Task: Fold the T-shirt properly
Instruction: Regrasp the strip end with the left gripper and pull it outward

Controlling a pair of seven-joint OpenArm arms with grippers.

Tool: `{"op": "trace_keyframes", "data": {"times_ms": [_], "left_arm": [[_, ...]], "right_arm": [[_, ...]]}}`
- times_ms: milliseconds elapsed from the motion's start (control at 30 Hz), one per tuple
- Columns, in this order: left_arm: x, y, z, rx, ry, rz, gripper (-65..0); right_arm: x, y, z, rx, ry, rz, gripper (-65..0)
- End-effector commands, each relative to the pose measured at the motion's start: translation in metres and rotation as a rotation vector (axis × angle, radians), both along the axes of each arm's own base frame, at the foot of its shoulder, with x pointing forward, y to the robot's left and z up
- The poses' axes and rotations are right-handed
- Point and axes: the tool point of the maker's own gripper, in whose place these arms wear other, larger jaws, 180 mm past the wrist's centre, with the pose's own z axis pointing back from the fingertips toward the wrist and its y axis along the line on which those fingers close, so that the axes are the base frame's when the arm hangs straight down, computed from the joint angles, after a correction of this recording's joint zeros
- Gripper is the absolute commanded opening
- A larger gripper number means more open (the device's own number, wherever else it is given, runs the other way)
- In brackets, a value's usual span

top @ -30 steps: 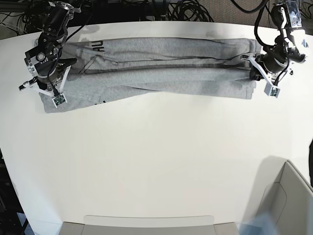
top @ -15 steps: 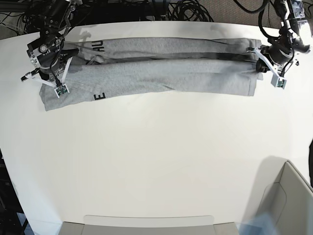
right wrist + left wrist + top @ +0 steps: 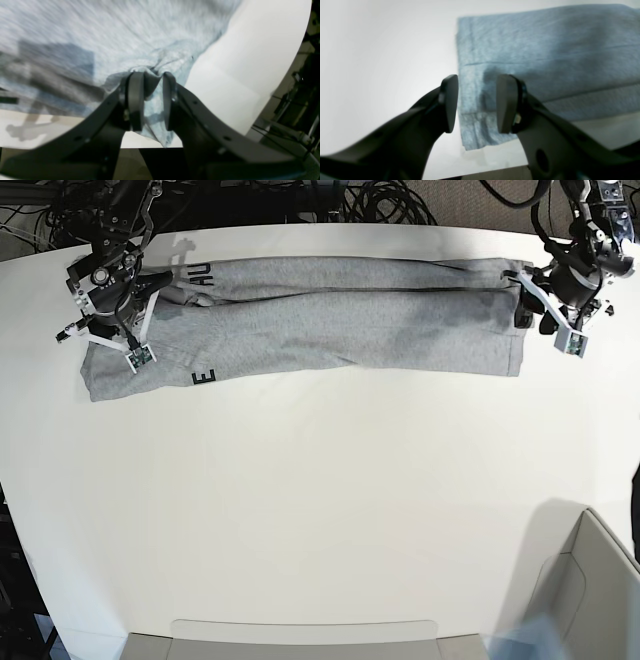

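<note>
The heather-grey T-shirt (image 3: 330,320) lies as a long folded strip across the far part of the white table (image 3: 320,500), with black letters (image 3: 203,377) showing near its left end. At that left end my right gripper (image 3: 110,315) sits over the fabric. In the right wrist view its jaws (image 3: 150,100) stand partly apart, and a raised pinch of T-shirt (image 3: 155,62) lies between the pads. My left gripper (image 3: 535,305) hovers at the strip's right end. In the left wrist view it (image 3: 477,103) is open above the T-shirt's edge (image 3: 532,55), holding nothing.
A grey plastic bin stands at the near right corner. A grey tray edge (image 3: 300,640) runs along the near side. Cables (image 3: 380,200) hang behind the far table edge, which lies close to both grippers.
Both grippers drew the shirt's folded layer toward the far edge and laid it flat. Both then opened and let go of the fabric.
</note>
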Motion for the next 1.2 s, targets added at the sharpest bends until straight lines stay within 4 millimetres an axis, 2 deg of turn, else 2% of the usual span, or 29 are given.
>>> {"op": "trace_keyframes", "data": {"times_ms": [0, 133, 200, 333, 433, 500, 600, 733, 800, 933, 1033, 1167], "left_arm": [[0.008, 0.001, 0.009, 0.009, -0.04, -0.008, -35.5], [0.005, -0.005, 0.004, -0.018, -0.037, 0.009, -26.1], [0.002, -0.004, -0.004, -0.039, -0.021, 0.039, -24.1], [0.008, 0.003, -0.017, -0.063, 0.001, 0.063, -23.7], [-0.003, 0.006, -0.037, -0.079, 0.057, 0.013, -23.7], [-0.001, 0.009, -0.047, -0.093, 0.081, 0.005, -23.9], [-0.001, 0.026, -0.065, -0.119, 0.125, 0.068, -23.9], [-0.003, 0.029, -0.074, -0.137, 0.146, 0.091, -23.9], [-0.004, 0.028, -0.076, -0.14, 0.154, 0.088, -23.9], [-0.008, 0.005, -0.085, -0.157, 0.191, 0.011, -24.0], [-0.018, -0.011, -0.098, -0.178, 0.244, -0.046, -25.1], [-0.038, -0.01, -0.122, -0.212, 0.33, -0.012, -31.0]], "right_arm": [[0.003, -0.002, 0.006, -0.015, -0.01, 0.012, -50.4], [0.004, 0.002, 0.004, -0.013, -0.007, 0.03, -50.4], [0.004, 0.003, 0.004, -0.012, -0.007, 0.033, -50.4], [0.004, 0.003, 0.004, -0.012, -0.007, 0.033, -50.4], [0.004, 0.003, 0.004, -0.012, -0.007, 0.033, -50.4], [0.004, 0.003, 0.004, -0.012, -0.007, 0.033, -50.4], [0.004, 0.003, 0.004, -0.012, -0.005, 0.033, -50.4], [0.003, 0.003, 0.0, -0.01, 0.006, 0.032, -50.4], [0.003, 0.003, 0.0, -0.01, 0.006, 0.032, -50.4], [0.003, 0.003, 0.0, -0.01, 0.006, 0.032, -50.4], [0.003, 0.003, 0.0, -0.01, 0.006, 0.032, -50.5], [0.003, 0.003, 0.0, -0.01, 0.006, 0.032, -50.5]]}}
